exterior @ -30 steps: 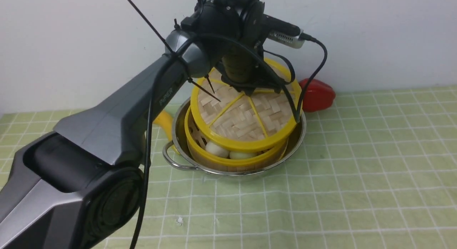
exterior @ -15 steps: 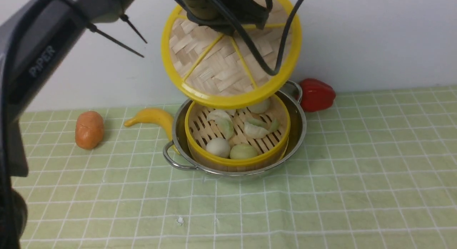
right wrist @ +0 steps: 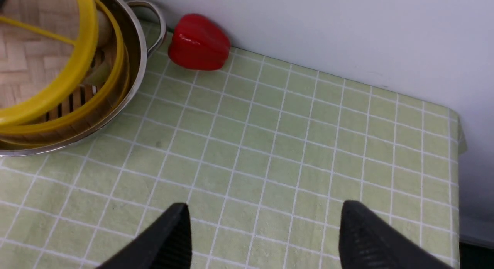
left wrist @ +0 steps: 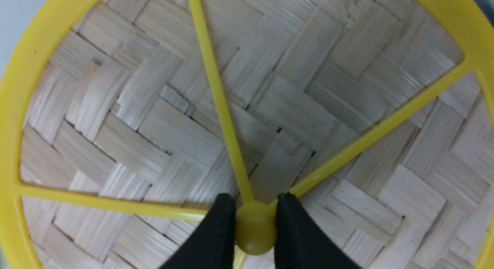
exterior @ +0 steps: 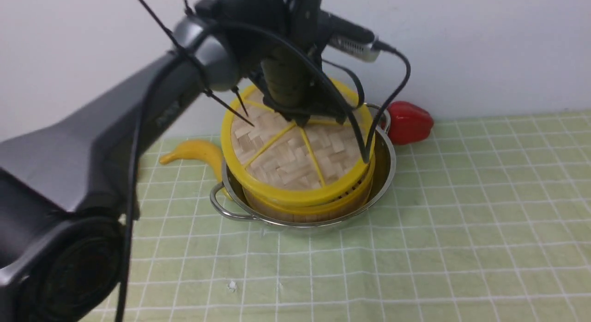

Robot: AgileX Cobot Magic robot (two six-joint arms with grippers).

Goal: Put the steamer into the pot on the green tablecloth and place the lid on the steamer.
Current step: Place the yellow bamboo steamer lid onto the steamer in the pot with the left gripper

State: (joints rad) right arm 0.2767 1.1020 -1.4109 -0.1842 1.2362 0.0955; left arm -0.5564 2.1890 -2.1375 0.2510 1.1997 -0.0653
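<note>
The left arm (exterior: 138, 123) rises from the near left corner and slants up and forward to a bent wrist above the pot, the forearm slanting up toward it; behind its elbow line a yellow banana (exterior: 196, 152) lies on the green tablecloth (exterior: 461, 220), its end against the pot's left side. The left gripper (left wrist: 254, 207) points down with its black fingertips (left wrist: 225, 222) pinched narrow on the lid's small yellow knob (left wrist: 254, 232); the lid (exterior: 291, 160) hangs from that grip just over the steamer (exterior: 323, 205), slightly tilted, its near edge down at the steamer's yellow rim, while a gap shows between the two rims on the side facing the red pepper. The steamer sits inside the pot (exterior: 387, 160), which stands on the cloth near the back wall; the red pepper (exterior: 408, 122) lies just beside the pot's far right handle. The right gripper (right wrist: 264, 209) hovers over bare cloth well to the right, jaws spread wide and holding nothing.
</note>
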